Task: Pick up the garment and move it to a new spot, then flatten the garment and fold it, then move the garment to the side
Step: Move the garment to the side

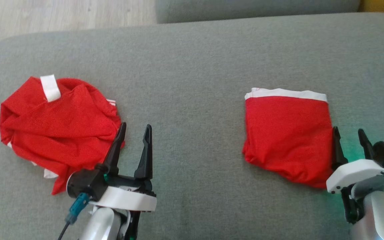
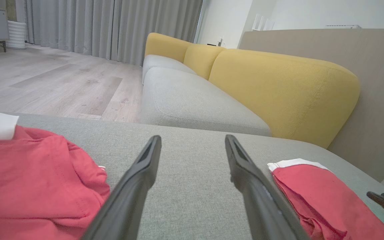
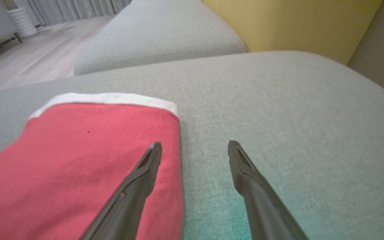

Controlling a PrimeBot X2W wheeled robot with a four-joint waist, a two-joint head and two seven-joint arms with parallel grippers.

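Note:
A crumpled red garment (image 1: 57, 125) with white trim lies on the grey cushion (image 1: 192, 66) at the left; the left wrist view shows it too (image 2: 35, 186). A folded red garment (image 1: 287, 131) with a white band along its far edge lies at the right, also in the right wrist view (image 3: 78, 160). My left gripper (image 1: 135, 131) stands open just right of the crumpled garment, nothing between its fingers. My right gripper (image 1: 348, 135) is open at the folded garment's right edge, its left finger (image 3: 145, 166) over the red cloth.
The grey cushion's far edge meets wooden floor (image 1: 62, 15) at the upper left. Behind it runs another grey seat (image 2: 192, 100) with yellow backrests (image 2: 278, 86). Bare cushion lies between the two garments.

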